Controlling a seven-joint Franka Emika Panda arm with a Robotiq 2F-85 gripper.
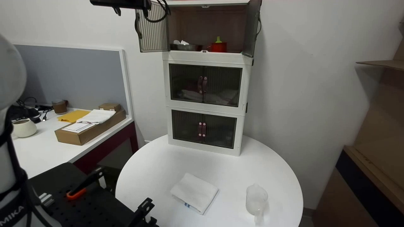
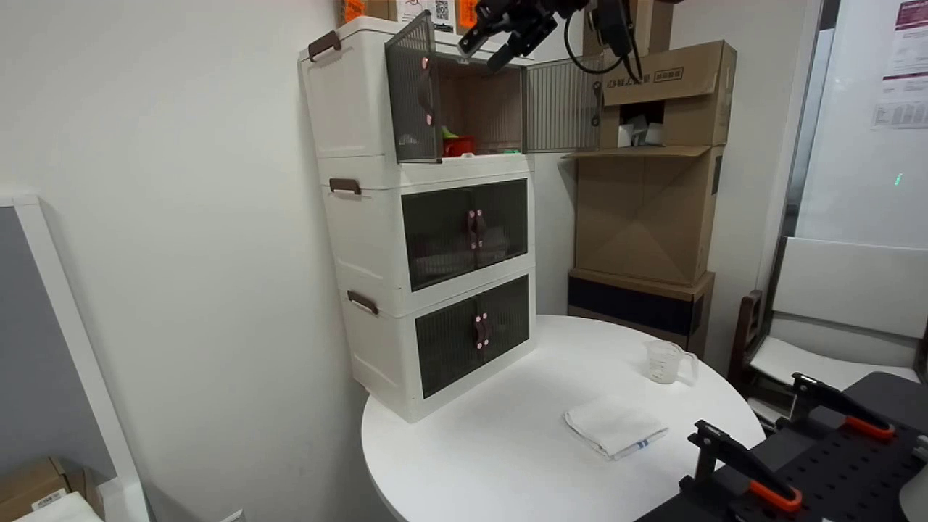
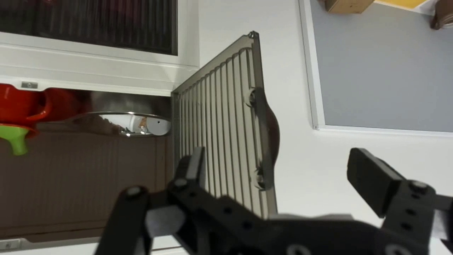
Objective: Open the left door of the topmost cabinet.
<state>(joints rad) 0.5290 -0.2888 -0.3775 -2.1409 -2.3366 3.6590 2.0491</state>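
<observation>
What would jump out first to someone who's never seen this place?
Probably the topmost cabinet, crowning the white stack, with its left door and right door both standing open. Inside it, a bright red vessel with a green piece draws the eye. In the wrist view, the dark gripper looms in the foreground, wide open.

"MIKA" on robot arm [image 1: 5,167] (print on cardboard box [image 2: 690,112] illegible).

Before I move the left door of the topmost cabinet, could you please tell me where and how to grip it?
I'd probably take the left door by its dark handle near the free edge, approaching from the front with the open tool: the door stands swung out, and the handle bows off its outer face.
</observation>
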